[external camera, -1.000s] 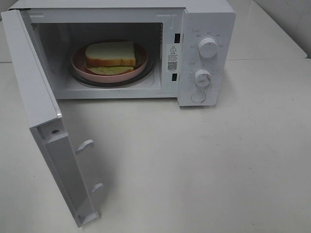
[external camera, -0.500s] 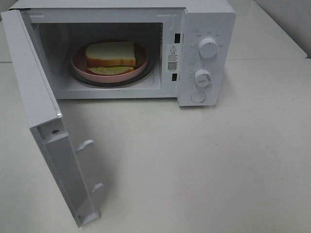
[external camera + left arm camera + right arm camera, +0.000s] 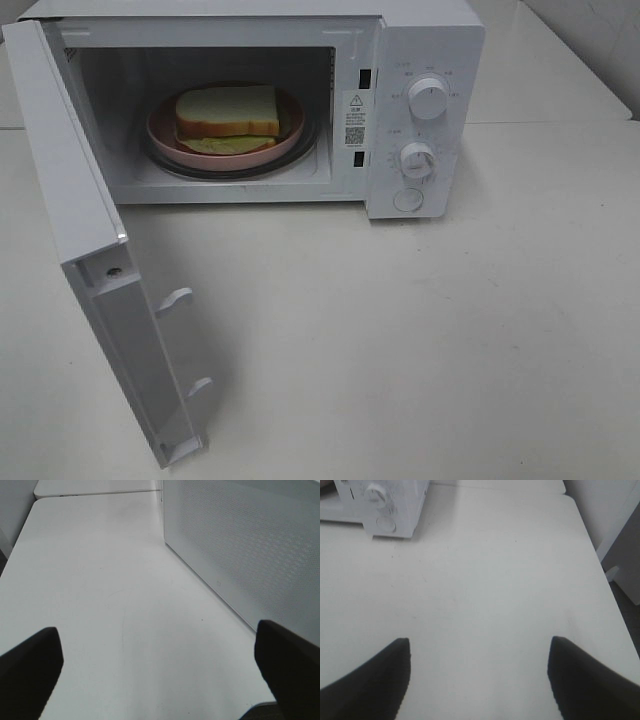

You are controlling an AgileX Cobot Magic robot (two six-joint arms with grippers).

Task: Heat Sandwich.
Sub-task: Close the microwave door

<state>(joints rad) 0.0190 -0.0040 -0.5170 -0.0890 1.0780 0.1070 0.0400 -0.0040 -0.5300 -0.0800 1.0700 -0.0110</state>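
Observation:
The sandwich, white bread with tan crust and green filling, lies on a round pink plate inside the open white microwave. Its door stands swung out to the left. Neither gripper shows in the exterior high view. My left gripper is open over bare table, with the perforated outer face of the microwave door beside it. My right gripper is open over bare table, well short of the microwave's knob panel. Nothing is between either pair of fingers.
Two white knobs and a round button sit on the microwave's right panel. The white table stretches in front of the oven. In the right wrist view the table edge drops off toward a white wall.

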